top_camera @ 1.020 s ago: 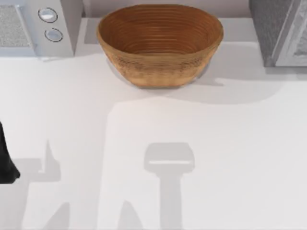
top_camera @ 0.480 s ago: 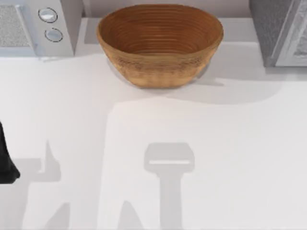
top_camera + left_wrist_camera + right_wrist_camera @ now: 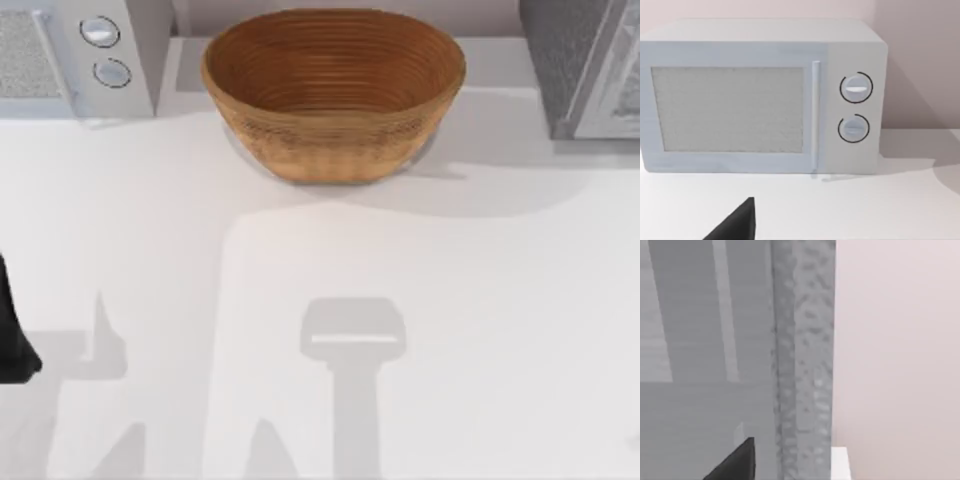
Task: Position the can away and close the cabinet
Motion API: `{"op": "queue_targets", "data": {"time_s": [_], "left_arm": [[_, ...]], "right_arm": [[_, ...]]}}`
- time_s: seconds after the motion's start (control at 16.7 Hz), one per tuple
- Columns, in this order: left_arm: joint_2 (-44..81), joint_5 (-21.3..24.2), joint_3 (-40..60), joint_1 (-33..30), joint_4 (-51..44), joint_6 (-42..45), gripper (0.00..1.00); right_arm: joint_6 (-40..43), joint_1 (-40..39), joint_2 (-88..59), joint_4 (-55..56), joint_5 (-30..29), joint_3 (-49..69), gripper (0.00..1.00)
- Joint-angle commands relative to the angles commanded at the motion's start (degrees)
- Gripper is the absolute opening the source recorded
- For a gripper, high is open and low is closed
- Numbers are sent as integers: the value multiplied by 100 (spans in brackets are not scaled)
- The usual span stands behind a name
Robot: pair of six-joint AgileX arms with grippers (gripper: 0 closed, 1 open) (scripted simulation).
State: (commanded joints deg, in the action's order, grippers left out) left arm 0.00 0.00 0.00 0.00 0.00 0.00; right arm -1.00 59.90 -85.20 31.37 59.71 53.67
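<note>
One wicker basket (image 3: 333, 95) sits between the microwave (image 3: 75, 55) and the cabinet (image 3: 580, 65). Left of the basket my left arm (image 3: 12, 330) waits; its grip I cannot tell. My right wrist faces, seemingly, the cabinet's wall.

A rendered kitchen counter: a white microwave (image 3: 762, 97) with two dials stands at the back left, a wicker basket (image 3: 333, 92) mid-back, a grey cabinet (image 3: 585, 65) back right.
</note>
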Motion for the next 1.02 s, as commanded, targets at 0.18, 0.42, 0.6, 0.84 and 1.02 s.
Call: {"op": "queue_targets", "data": {"time_s": [0.18,0.42,0.6,0.84,1.02], "left_arm": [[0,0,0,0,0,0,100],[0,0,0,0,0,0,100],[0,0,0,0,0,0,100],[0,0,0,0,0,0,100],[0,0,0,0,0,0,100]], "right_arm": [[1,39,203,-1687,4,1387,100],[-8,44,492,-3702,-6,3081,100],[-16,11,700,-4761,-30,4041,100],[-22,-27,845,-5368,-48,4610,100],[-22,-27,846,-5372,-48,4613,100]]}}
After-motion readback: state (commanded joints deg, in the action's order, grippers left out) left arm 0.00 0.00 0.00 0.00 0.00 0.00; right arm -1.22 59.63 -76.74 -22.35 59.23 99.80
